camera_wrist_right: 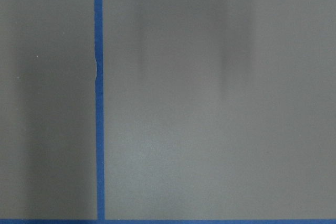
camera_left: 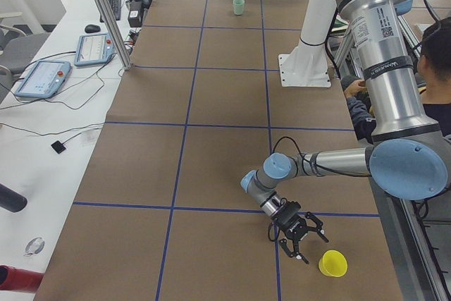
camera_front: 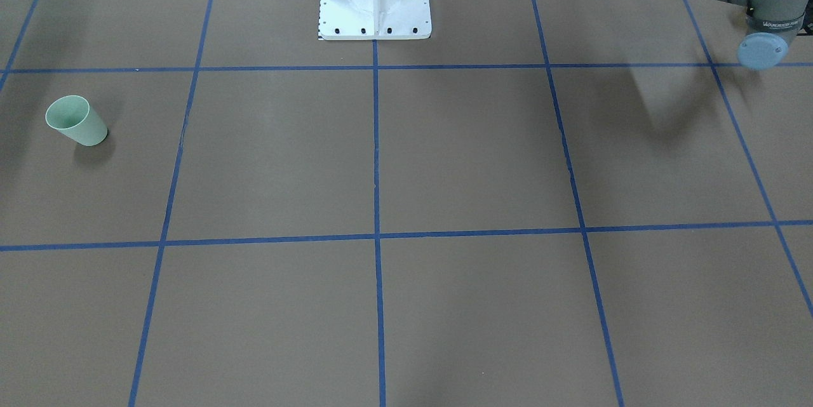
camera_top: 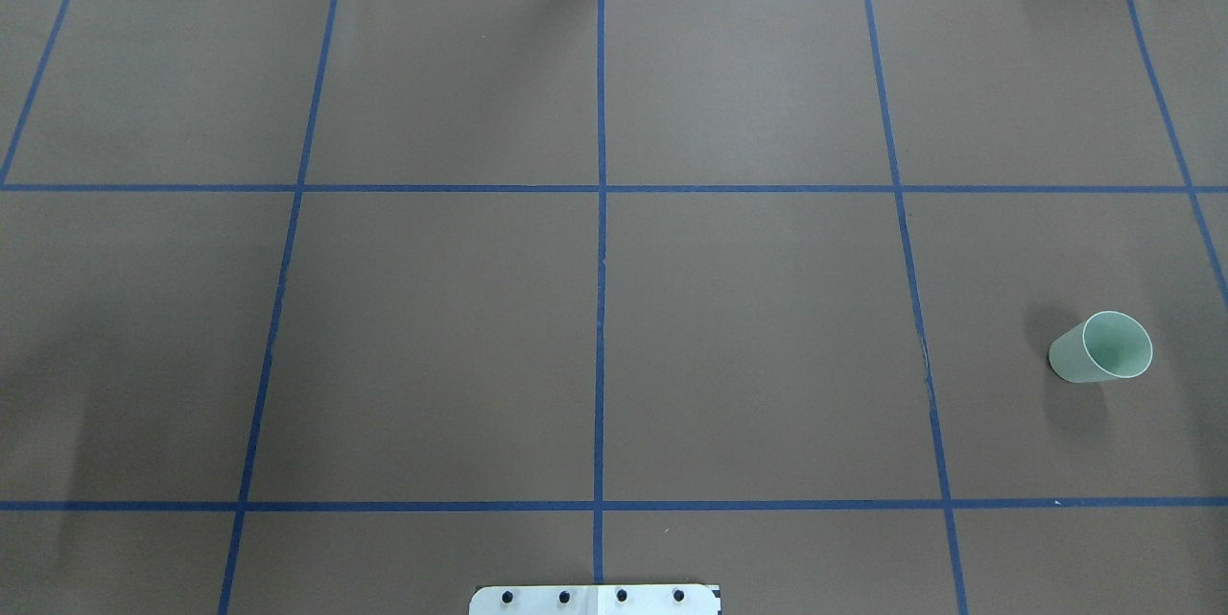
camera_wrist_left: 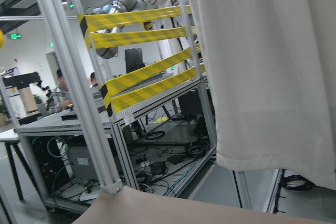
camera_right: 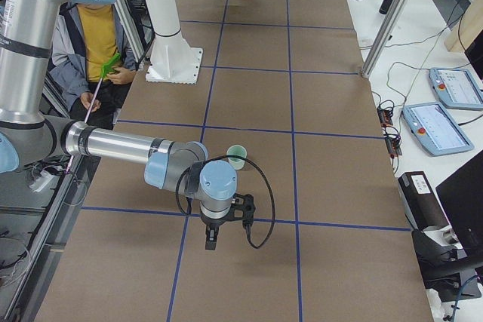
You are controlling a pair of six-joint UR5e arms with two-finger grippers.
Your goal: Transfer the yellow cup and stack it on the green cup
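Left fingers [camera_left: 290, 247] aim level; right fingers [camera_right: 209, 240] aim down.

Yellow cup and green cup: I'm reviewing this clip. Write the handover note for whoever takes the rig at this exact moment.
Left gripper: low over the table, right beside the yellow cup, apparently not touching it. The side view shows it is open.
Right gripper: points down over bare table near the green cup, nothing in it. It is open.
Yellow cup: upright at the table's left end. Green cup: upright on the right side, far from it.
Done: nothing, the cups are apart.
Left to do: grasp the yellow cup, carry it across, and stack it on the green cup.
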